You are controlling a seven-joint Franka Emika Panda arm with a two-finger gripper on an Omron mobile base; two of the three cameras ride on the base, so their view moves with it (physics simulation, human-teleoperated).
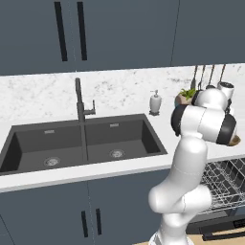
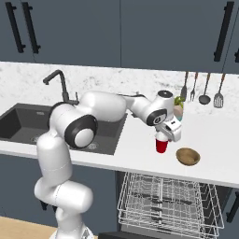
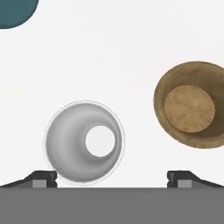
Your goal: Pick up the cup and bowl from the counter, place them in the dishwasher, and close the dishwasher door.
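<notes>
Hand view: gripper (image 3: 112, 178) looks straight down at the counter (image 3: 131, 52), fingers (image 3: 43, 179) spread wide, nothing between them. The cup (image 3: 84, 141) stands upright just ahead of the left-side fingertip, off-centre from the gap, not touching either tip as far as can be seen. The bowl (image 3: 190, 105) sits ahead of the right-side fingertip, apart from the cup. Teal pot edge (image 3: 15, 11) at far corner.

Right base view: gripper (image 2: 169, 133) hangs just above the cup (image 2: 161, 144), which renders red here; bowl (image 2: 188, 156) just beside it on the counter (image 2: 214, 140). Dishwasher (image 2: 165, 198) below the tool, wire rack pulled out, door open.
</notes>
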